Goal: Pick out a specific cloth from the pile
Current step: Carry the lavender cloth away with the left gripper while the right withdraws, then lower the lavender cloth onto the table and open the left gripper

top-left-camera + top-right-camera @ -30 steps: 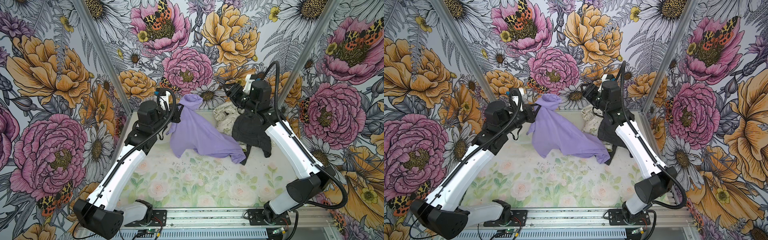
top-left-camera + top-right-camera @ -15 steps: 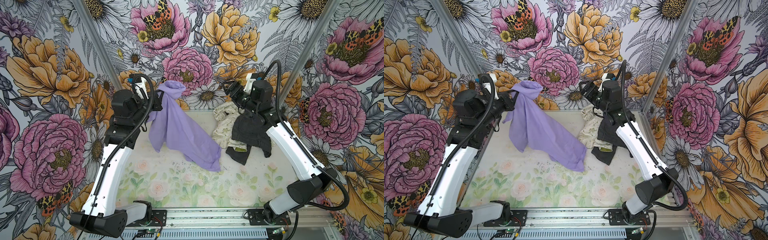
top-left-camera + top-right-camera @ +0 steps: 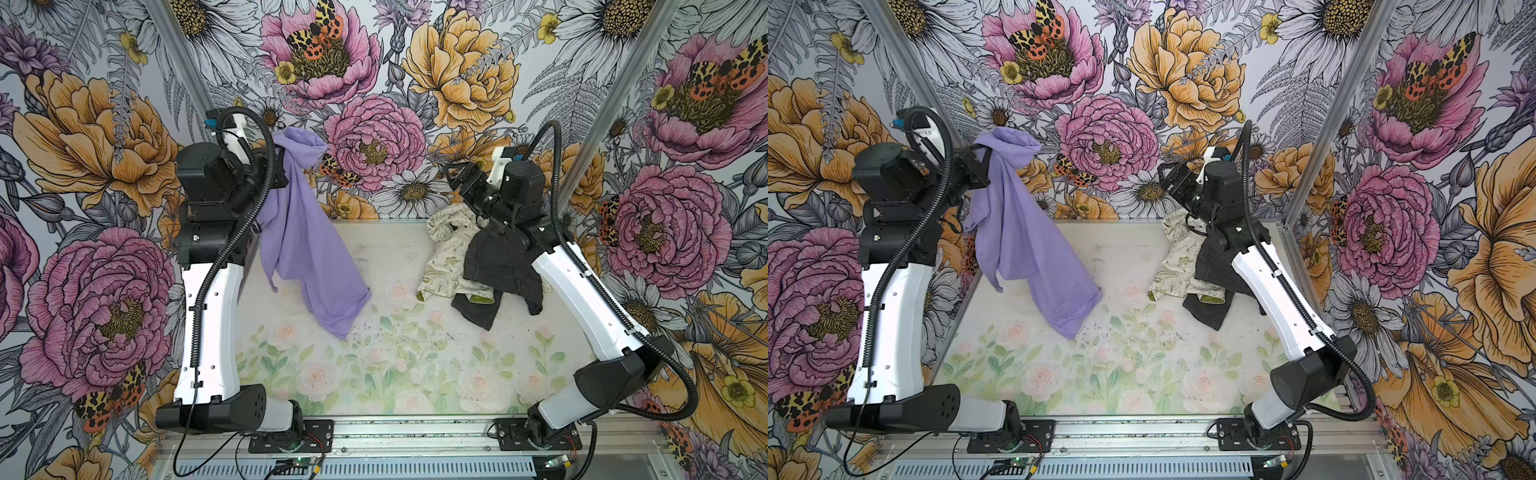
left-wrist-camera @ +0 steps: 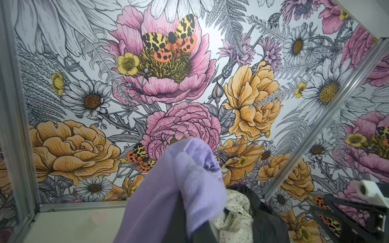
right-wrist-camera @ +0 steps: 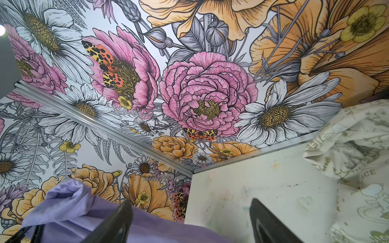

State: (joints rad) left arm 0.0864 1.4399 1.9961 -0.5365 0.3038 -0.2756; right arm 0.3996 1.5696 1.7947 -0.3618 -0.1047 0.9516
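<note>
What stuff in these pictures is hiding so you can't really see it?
- The left gripper: in both top views and the left wrist view, the bunched purple cloth covers its fingertips.
- The dark denim garment: in both top views the right arm crosses over its far part.
- The cream printed cloth: partly under the denim in both top views; cut off by the frame edge in the right wrist view.
</note>
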